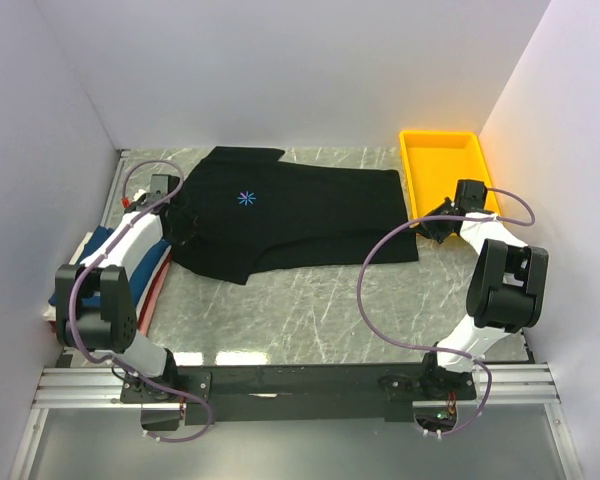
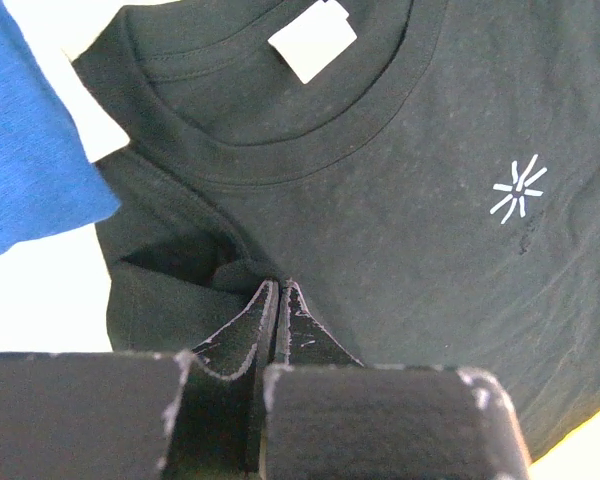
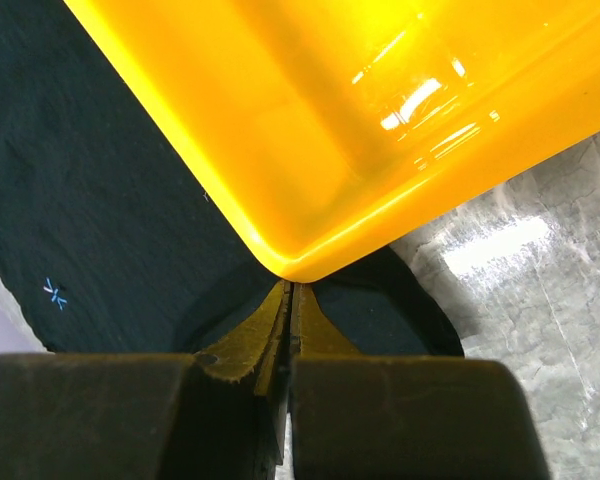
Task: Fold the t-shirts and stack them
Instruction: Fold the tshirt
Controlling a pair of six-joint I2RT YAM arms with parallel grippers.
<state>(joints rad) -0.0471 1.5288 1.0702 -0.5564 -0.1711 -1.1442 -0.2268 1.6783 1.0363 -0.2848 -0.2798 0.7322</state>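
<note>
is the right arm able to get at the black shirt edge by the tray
Probably yes: the right gripper sits shut at the black t-shirt, beside the yellow tray corner, nothing between.

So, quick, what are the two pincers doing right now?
Left pincer: closed, pinching the black shirt by its shoulder.
Right pincer: closed, apparently pinching the black shirt's hem corner.

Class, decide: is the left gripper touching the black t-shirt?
Touching. The left wrist view shows the left gripper, jaws shut, pinching a raised fold of the black t-shirt.
</note>
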